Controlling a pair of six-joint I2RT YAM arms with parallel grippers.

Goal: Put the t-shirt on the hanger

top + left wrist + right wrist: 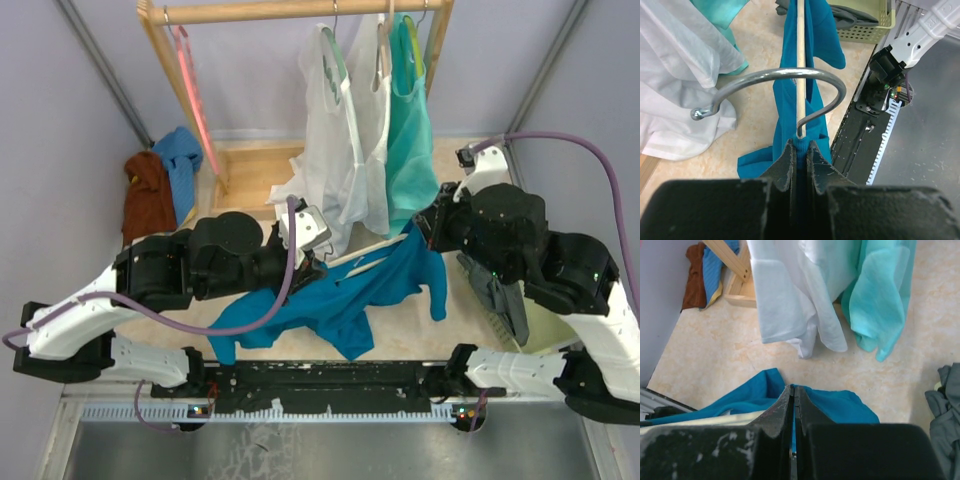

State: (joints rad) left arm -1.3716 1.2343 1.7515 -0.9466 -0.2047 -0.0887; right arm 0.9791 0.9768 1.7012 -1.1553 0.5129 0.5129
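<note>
Left fingers (782,165), nearest the lens in the left wrist view, are pressed together on a fold of the t-shirt (815,45) at the foot of the silver hook (780,73). The collar and the neck of the hanger (800,40) appear to be pinched as one. Right fingers (780,410), nearest the lens in the right wrist view, are likewise pressed together, with a sliver of blue cloth between them. They pinch the t-shirt at a shoulder or a sleeve; which of the two cannot be told.

Both things hang above the bench (705,360), on the arm-base side of the wooden rack (290,12) and just in front of the white garments (340,150) that hang from it.

Key relation: the long axis of the hanger runs from the left fingers straight to the right fingers, slanting toward the rack at the right-hand end. Its cream arm lies bare on top of the cloth along that span, and the shirt sags beneath it, away from the rack.

Judgement: the hook seems to be through the collar, but the shoulder on the right side is not yet over the arm of the hanger. The right fingers, nearer that tip, would have to draw the cloth outward along the axis and over the tip while the left fingers hold the neck.
</note>
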